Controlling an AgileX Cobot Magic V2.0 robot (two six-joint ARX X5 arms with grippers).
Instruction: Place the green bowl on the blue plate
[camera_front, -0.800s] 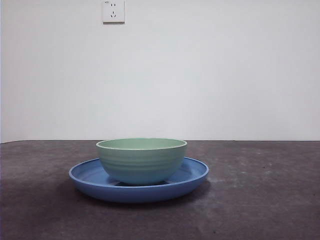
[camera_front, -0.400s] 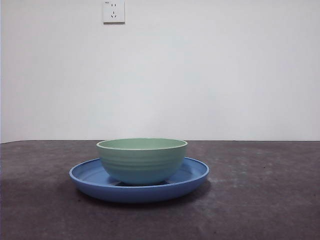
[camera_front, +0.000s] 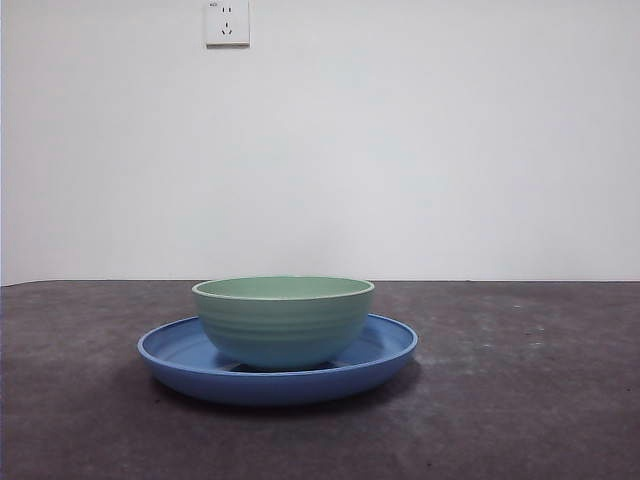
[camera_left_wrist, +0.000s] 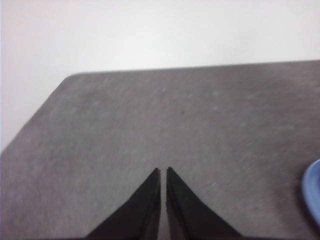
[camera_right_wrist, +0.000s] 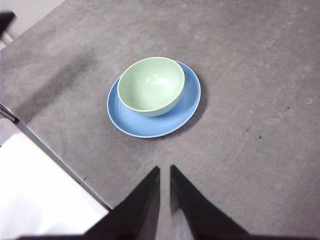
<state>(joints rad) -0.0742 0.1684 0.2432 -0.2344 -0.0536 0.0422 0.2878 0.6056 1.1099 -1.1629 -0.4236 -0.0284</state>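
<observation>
Nothing among the task's things has moved across the last second: bowl and plate sit exactly as they did in the earlier front views, and no arm enters that view in any of them.

The green bowl (camera_front: 283, 320) stands upright on the blue plate (camera_front: 385, 352), its foot resting on the plate's flat floor. Seen from the right wrist, the bowl (camera_right_wrist: 151, 85) sits off-centre, pushed toward the plate's 10 o'clock rim, so a broad crescent of blue plate (camera_right_wrist: 187, 107) shows from about 2 to 7 o'clock. It sits level and well inside the rim, which I judge stable enough; the placement looks done.

The right pincer (camera_right_wrist: 165, 169) hangs high over the grey bench (camera_right_wrist: 260, 165), well apart from the plate, its jaws drawn almost together with only a thin slit between them and nothing held. That height and empty grip suit an arm clear of a finished set-down.

The left pincer (camera_left_wrist: 163, 171) points at bare bench (camera_left_wrist: 150, 115), jaws likewise nearly touching and empty, with only a sliver of the plate (camera_left_wrist: 314, 192) at the picture's edge. It appears to be moving.

A white wall socket (camera_front: 227, 22) sits on the wall behind.
</observation>
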